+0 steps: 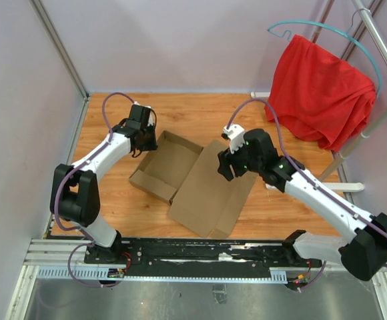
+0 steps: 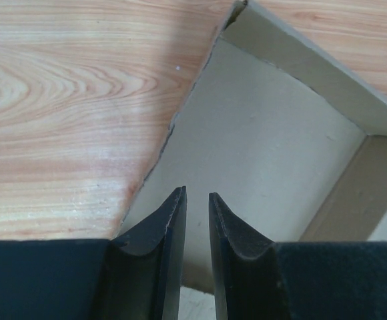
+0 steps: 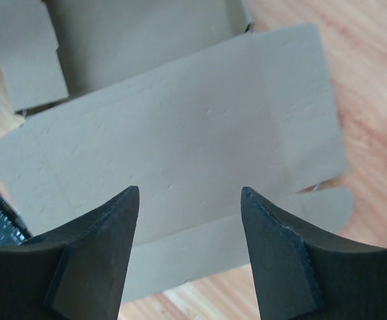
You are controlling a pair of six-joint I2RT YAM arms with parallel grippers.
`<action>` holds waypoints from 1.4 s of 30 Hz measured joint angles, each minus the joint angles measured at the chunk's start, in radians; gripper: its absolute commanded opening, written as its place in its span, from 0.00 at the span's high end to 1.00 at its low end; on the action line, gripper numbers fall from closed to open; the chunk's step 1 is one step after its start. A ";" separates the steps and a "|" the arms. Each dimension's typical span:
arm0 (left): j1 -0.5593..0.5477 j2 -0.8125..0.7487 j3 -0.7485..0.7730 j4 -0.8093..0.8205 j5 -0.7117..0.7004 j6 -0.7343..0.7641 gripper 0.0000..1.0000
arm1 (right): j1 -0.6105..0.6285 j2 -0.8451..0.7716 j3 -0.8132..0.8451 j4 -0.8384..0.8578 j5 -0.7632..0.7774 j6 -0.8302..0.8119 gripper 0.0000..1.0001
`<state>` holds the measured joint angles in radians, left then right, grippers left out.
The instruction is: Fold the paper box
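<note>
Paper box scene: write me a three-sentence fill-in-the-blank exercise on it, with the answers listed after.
1. The right gripper, over the flat panel of the paper box, has its jaws ___.
2. The box lies on a ___ table.
3. The cloth hanging at the far right is ___.
Missing words: open; wooden; red.

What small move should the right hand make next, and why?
Probably lower the open right hand and pinch a free edge of the lid: the paper box has its tray walls up, but the lid lies flat under that hand.
</note>
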<state>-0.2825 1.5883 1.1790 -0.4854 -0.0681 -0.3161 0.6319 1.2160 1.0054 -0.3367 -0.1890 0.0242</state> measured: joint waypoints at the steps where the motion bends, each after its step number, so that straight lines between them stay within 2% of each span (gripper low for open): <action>1: 0.000 0.016 0.006 -0.001 -0.011 -0.002 0.74 | 0.012 -0.030 -0.038 0.011 0.000 0.013 0.37; 5: 0.000 0.046 0.041 -0.013 -0.089 -0.005 0.71 | 0.044 -0.144 -0.148 0.035 0.002 0.055 0.38; 10: 0.000 0.048 0.063 -0.013 -0.144 -0.001 0.58 | 0.044 -0.248 -0.213 0.048 0.004 0.074 0.37; 23: 0.000 0.190 0.098 -0.011 -0.130 0.031 0.59 | 0.044 -0.285 -0.257 0.060 -0.020 0.074 0.37; 34: 0.021 0.283 0.105 0.019 -0.068 -0.008 0.66 | 0.044 -0.284 -0.266 0.080 -0.043 0.077 0.37; 37: 0.038 0.284 0.086 0.038 -0.044 -0.039 0.71 | 0.044 -0.289 -0.267 0.080 -0.043 0.077 0.37; 40: 0.043 0.282 0.059 0.072 -0.016 -0.076 0.82 | 0.044 -0.291 -0.269 0.081 -0.042 0.077 0.37; 42: 0.044 0.264 0.024 0.106 0.003 -0.099 0.84 | 0.044 -0.291 -0.270 0.080 -0.042 0.077 0.37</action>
<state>-0.2386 1.8523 1.2034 -0.3798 -0.0650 -0.4149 0.6762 0.9253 0.7349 -0.2562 -0.2310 0.1013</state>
